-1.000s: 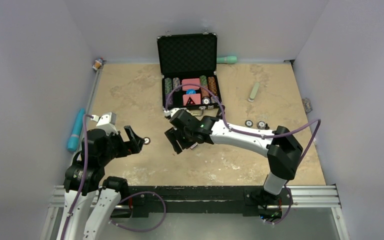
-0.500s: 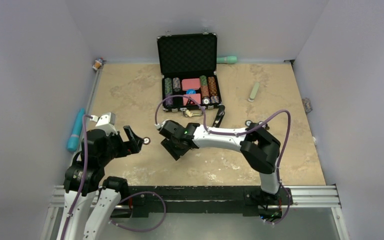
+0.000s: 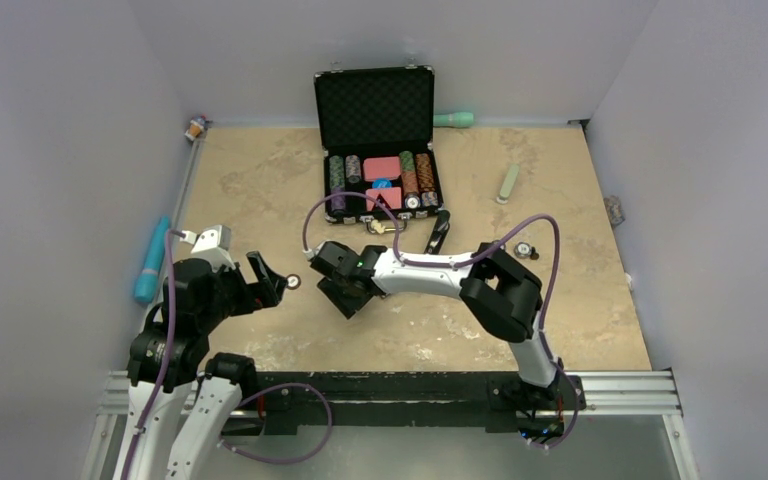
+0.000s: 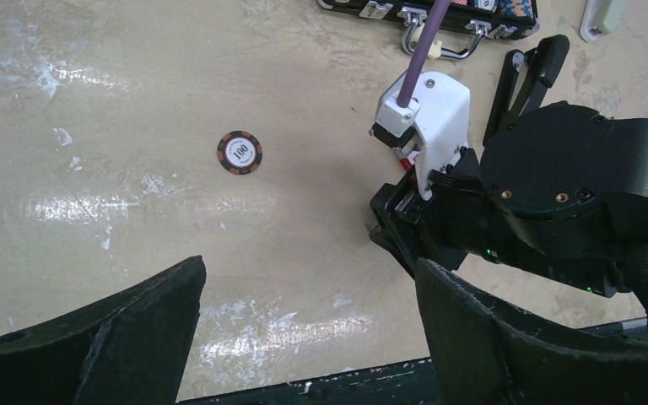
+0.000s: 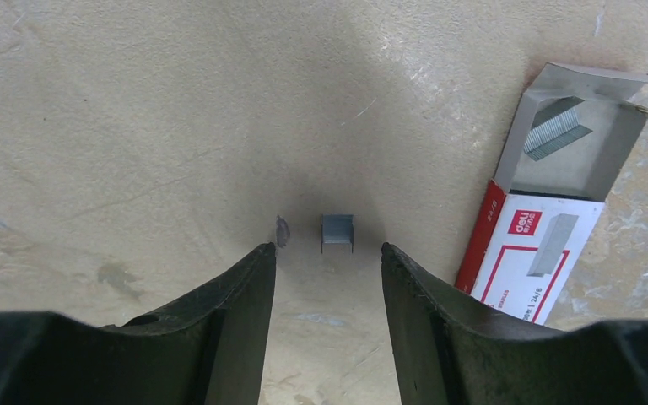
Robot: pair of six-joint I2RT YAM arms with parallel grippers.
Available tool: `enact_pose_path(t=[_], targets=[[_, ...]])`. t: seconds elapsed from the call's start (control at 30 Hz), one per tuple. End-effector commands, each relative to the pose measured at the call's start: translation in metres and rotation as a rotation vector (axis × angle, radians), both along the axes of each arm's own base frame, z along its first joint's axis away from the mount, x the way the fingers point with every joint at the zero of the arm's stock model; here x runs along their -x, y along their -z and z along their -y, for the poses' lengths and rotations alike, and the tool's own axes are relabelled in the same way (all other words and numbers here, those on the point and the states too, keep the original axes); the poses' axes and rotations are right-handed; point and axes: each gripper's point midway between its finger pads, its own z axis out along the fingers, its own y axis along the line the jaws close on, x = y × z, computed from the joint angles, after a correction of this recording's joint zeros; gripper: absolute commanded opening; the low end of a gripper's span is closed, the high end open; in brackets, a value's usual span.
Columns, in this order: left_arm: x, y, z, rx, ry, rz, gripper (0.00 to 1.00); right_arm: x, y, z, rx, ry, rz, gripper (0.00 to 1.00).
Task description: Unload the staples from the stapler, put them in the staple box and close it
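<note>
Down low, the right pincer (image 5: 326, 251) sits just over the bench (image 5: 135, 101) with its two black fingers partly spread. The staples (image 5: 337, 233), a tiny grey strip, lie flat on the bench between the fingertips, and neither finger touches them. Just to the right lies a white and red staple box (image 5: 533, 253) with its flap open and more staples inside. It says "deli" and "24/6".

The left pincer (image 4: 308, 283) is spread wide and holds nothing. It hangs above bare bench, and a round chip (image 4: 240, 153) marked "100" lies ahead of it.

The stapler (image 3: 438, 232) lies swung open near the front right corner of the black case (image 3: 375, 110), apart from the staples.

Pale walls (image 3: 60, 120) stand close on three sides of the bench. Most of the bare room is on the left half and along the near edge.
</note>
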Motion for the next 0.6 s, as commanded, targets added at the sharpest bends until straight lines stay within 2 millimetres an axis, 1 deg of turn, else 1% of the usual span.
enact_pose_path(t=[0.0,0.13,0.3,0.57], targets=[[-0.004,-0.004,0.000,0.005,-0.012,0.018,0.97,-0.008,-0.012,-0.014,-0.031,-0.014,0.039,0.52],[-0.004,-0.004,-0.002,0.002,-0.019,0.021,0.97,-0.007,-0.011,-0.017,-0.038,-0.017,0.028,0.52],[-0.005,-0.003,-0.008,-0.009,-0.058,0.020,0.97,-0.006,-0.009,-0.020,-0.045,-0.020,0.018,0.51],[-0.005,-0.002,-0.007,-0.009,-0.051,0.015,0.97,-0.008,-0.011,-0.027,-0.053,-0.023,0.015,0.50]])
